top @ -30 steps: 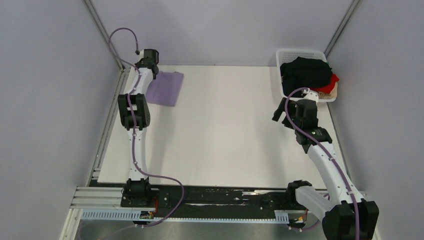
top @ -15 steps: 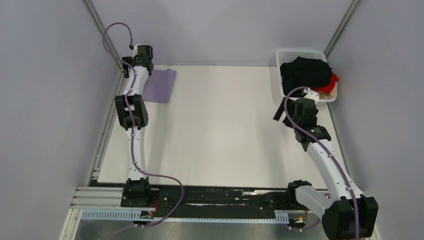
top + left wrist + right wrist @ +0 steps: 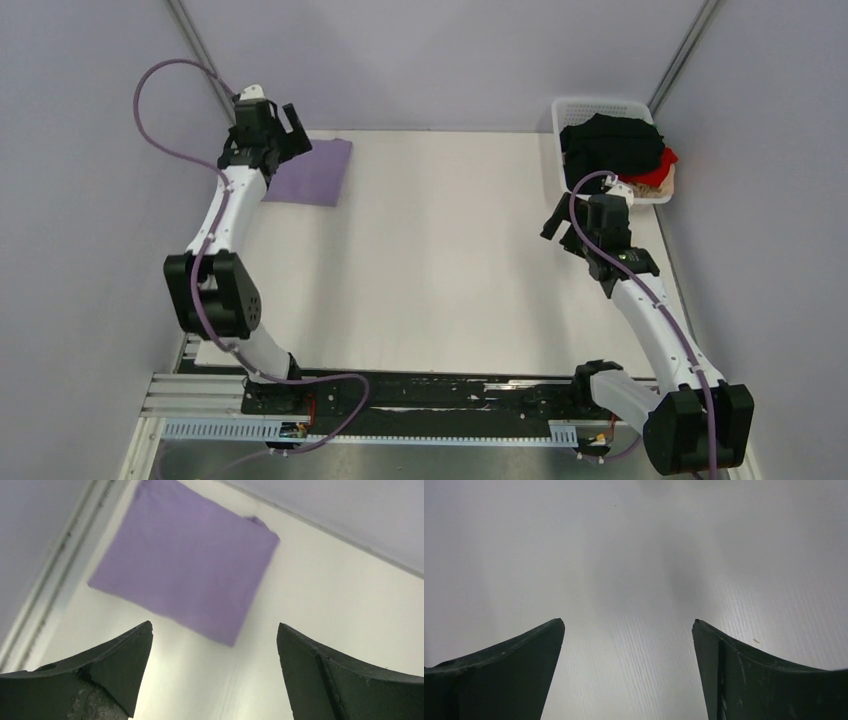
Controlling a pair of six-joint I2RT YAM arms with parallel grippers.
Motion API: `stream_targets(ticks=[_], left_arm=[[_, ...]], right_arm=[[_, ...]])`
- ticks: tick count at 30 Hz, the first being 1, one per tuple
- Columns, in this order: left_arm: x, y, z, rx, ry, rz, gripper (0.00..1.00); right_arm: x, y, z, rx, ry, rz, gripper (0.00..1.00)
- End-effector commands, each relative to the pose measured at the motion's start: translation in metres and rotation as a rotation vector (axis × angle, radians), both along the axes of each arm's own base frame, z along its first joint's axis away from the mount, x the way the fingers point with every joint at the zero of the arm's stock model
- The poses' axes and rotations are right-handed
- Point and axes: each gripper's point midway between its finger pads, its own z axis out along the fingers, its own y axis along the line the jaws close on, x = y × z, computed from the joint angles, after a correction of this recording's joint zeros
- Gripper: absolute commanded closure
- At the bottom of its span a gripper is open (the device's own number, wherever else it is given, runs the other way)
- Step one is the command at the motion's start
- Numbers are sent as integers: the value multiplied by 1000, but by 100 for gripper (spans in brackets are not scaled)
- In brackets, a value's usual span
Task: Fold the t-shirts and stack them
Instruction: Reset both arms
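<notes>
The left pincer (image 3: 215, 630) is released: its 2 dark fingers (image 3: 120, 655) stand wide apart with nothing between them. It hangs raised over the far left corner of the table (image 3: 440, 260), tilted downward. Past the fingertips, in the left wrist view, lies the light purple t-shirt (image 3: 185, 560), folded into a flat rectangle with 1 small tip of cloth poking out at a corner. It lies on the white table close to the rail along the left edge. The fingers are clear of the cloth.

The right pincer (image 3: 629, 625) is released too, its 2 fingers spread over bare white table and holding nothing. From above, it sits toward the right side of the table, just in front of the white basket (image 3: 600, 102), which stands in the far right corner. In the basket the black t-shirt (image 3: 610, 145) is heaped on top, unfolded. The red t-shirt (image 3: 667, 158) peeks out at its right side, and a bit of the beige t-shirt (image 3: 655, 180) shows at the basket's near right corner.
</notes>
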Motion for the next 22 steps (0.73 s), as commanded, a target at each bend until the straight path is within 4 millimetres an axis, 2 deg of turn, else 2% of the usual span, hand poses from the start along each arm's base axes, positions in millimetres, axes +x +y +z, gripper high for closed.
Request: stream_targets(ticks=[1, 2, 3, 4, 5, 6, 7, 8, 9, 10, 11, 12, 15, 19, 22], left_arm=[[-60, -80, 4, -208, -113, -241, 0], [-80, -100, -26, -232, -53, -299, 0], [-97, -117, -20, -244, -71, -342, 0], [-117, -128, -50, -262, -10, -368, 0], [-132, -146, -48, -288, -24, -411, 0], [-155, -158, -75, -322, 44, -445, 0], [-174, -177, -76, -373, 58, -497, 0], [-193, -182, -97, -395, 118, -501, 0], [-208, -191, -98, -421, 130, -513, 0], [-223, -190, -114, -425, 170, -508, 0], [-231, -191, -111, -426, 155, -510, 0], [-239, -188, -119, -421, 172, -500, 0], [-248, -172, -115, -356, 162, -462, 0], [-250, -161, -100, -308, 132, -437, 0], [-253, -163, -86, -329, 90, -451, 0]], right_arm=[[7, 8, 14, 61, -61, 12, 0], [6, 10, 11, 67, -60, 16, 0], [4, 11, 10, 75, -60, 19, 0], [3, 13, 7, 84, -61, 22, 0], [1, 13, 4, 89, -64, 22, 0], [1, 12, 1, 93, -76, 10, 0], [-1, 9, -5, 93, -80, -6, 0], [-3, 8, -12, 91, -77, -15, 0], [-5, 8, -18, 96, -72, -19, 0], [-8, 8, -24, 104, -64, -21, 0], [-12, 9, -33, 112, -47, -21, 0], [-14, 10, -38, 121, -40, -28, 0], [-18, 12, -48, 134, -20, -26, 0], [-21, 13, -54, 137, -17, -13, 0], [-18, 12, -45, 121, -62, -3, 0]])
